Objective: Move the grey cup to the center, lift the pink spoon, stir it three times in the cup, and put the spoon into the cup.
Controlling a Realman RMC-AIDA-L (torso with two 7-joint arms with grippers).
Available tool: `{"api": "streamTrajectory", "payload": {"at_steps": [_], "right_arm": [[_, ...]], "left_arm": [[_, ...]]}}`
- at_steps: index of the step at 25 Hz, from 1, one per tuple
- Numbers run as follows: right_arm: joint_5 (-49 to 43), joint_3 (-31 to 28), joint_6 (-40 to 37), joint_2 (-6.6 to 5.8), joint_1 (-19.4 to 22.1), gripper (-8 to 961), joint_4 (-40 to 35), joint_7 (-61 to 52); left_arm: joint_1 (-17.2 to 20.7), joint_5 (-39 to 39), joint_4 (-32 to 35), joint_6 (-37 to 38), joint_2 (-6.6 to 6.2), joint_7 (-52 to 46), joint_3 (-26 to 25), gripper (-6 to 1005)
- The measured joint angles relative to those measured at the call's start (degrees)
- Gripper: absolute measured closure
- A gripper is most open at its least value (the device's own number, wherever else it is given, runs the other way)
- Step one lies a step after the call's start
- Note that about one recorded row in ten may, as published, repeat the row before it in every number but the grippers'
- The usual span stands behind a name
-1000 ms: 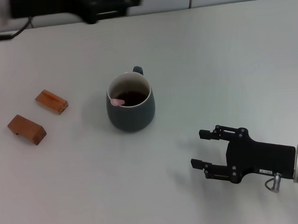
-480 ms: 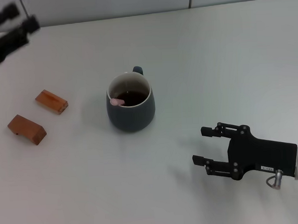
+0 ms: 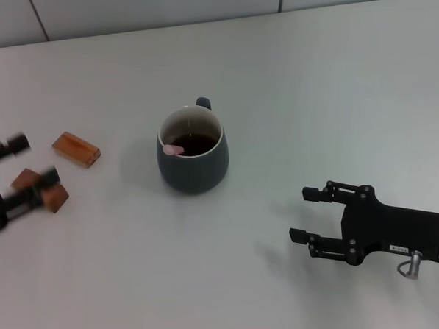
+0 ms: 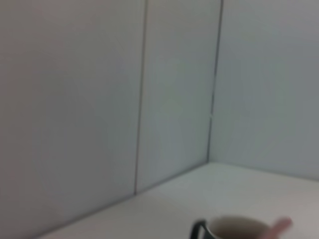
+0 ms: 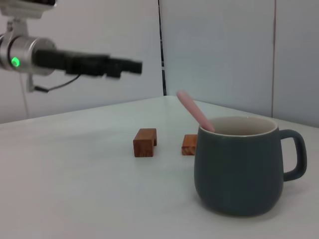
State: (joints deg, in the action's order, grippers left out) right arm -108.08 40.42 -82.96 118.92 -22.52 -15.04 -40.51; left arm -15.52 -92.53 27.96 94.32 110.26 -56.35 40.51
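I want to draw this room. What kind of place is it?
Probably a robot test lab, not a kitchen: a bare white table, plain panelled walls, and only a grey cup, two wooden blocks and two robot grippers.

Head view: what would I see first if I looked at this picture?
First, the grey cup in the middle of the white table, with the pink spoon leaning on its rim. Next, the open right hand low on the robot's right, and the left hand over one of the two wooden blocks.

Your head camera looks down on the table; both wrist cameras sit low, facing sideways — all three share the grey cup (image 3: pixel 192 151) (image 4: pixel 234 229) (image 5: pixel 240 165).
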Motion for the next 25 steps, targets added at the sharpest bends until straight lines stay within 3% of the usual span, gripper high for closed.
{"api": "streamTrajectory", "payload": {"at_steps": [5, 7, 17, 25], "right_arm": [[0.07, 0.01, -0.18, -0.01, 0.61, 210, 0.01, -0.26], [0.07, 0.01, -0.24, 0.00, 0.74, 210, 0.01, -0.49], [-0.31, 0.39, -0.32, 0.00, 1.08, 210, 0.11, -0.63], [-0.40, 0.52, -0.36, 0.00, 0.91, 210, 0.15, -0.63]], "left_arm": [[2.22, -5.75, -2.43, 0.53, 1.37, 7.74, -0.02, 272], [2.22, -5.75, -2.43, 0.53, 1.37, 7.74, -0.02, 266], [3.08, -14.17, -3.33, -2.18, 3.95, 10.93, -0.10, 263], [3.28, -14.84, -3.44, -2.91, 4.03, 10.63, -0.59, 263]]}}
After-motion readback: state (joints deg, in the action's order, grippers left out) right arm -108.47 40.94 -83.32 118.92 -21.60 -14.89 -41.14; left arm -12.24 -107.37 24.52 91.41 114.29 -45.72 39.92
